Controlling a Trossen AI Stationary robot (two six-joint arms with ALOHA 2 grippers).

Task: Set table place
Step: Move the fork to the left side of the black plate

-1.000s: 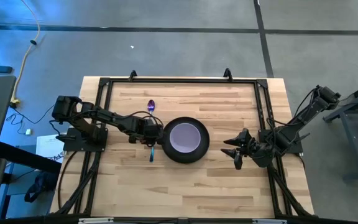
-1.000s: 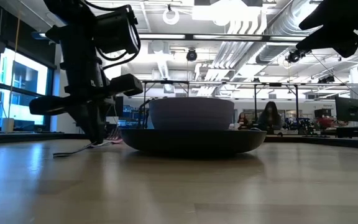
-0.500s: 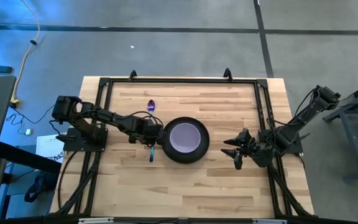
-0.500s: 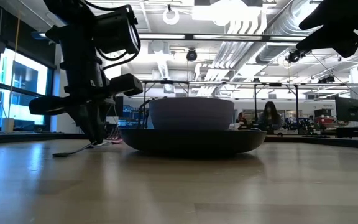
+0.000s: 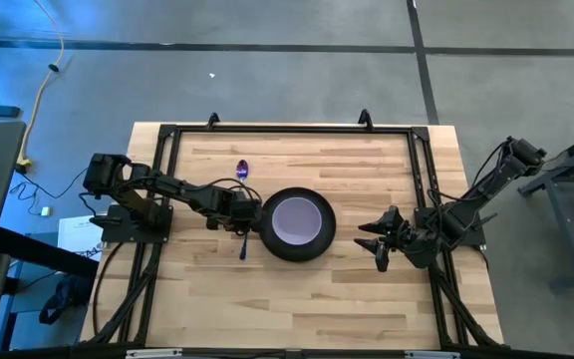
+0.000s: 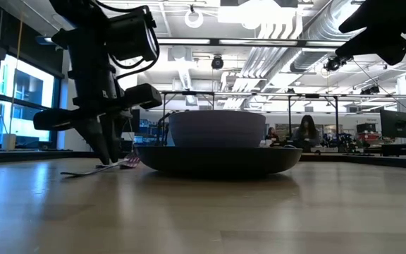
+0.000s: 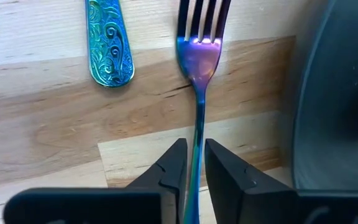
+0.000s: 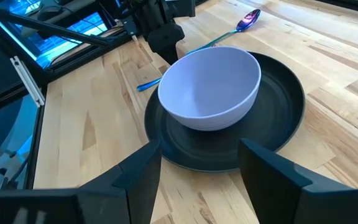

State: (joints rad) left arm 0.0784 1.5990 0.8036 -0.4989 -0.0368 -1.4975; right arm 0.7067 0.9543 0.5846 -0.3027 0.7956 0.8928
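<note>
The dark grey plate (image 5: 295,251) sits mid-table with the lavender bowl (image 5: 295,219) standing in it. Just left of the plate, the fork (image 7: 197,56) lies flat on the table (image 5: 347,299), tines toward the far edge. The purple-headed spoon (image 5: 242,170) lies beside it, its embossed handle end (image 7: 107,43) near the tines. My left gripper (image 7: 195,163) points down over the fork's handle (image 7: 196,140), narrowly open, one finger on each side. My right gripper (image 5: 372,239) hovers open to the right of the plate.
A black metal frame (image 5: 287,130) runs around the tabletop, and both arm bases stand on it. Bare wood stretches along the near side of the table (image 5: 297,309). In the low view, a person (image 6: 306,130) sits in the room far behind the table.
My left gripper's fingers have parted a little in the low view and let go of the fork. The fork's tine end has come down and now shows lying on the table beside the plate. Its handle end has stayed put.
</note>
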